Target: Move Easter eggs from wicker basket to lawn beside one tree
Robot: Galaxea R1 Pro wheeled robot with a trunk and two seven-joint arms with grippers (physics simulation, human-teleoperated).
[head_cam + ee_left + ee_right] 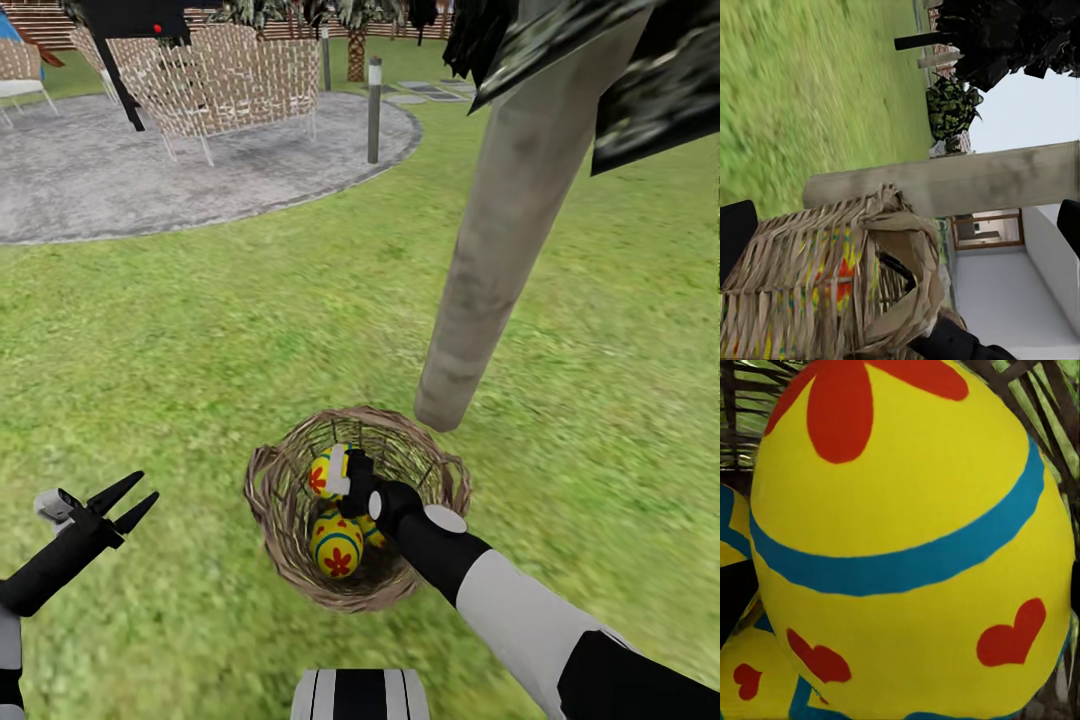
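Wicker basket (pixel 300 560): right pincer (pixel 350 478) at top egg (pixel 322 472) (tree (pixel 500 260) beside).

- Round tan woven wicker basket (pixel 290 520) upright on the flat green grass lawn (pixel 200 340), just beside the base of the slim pale grey-beige tree trunk (pixel 500 250).
- Bright yellow Easter eggs with blue bands and red flower and heart marks, all inside the basket: upper egg (pixel 322 472) at the far side, front egg (pixel 337 545) lower down, third egg (pixel 372 532) mostly hidden.
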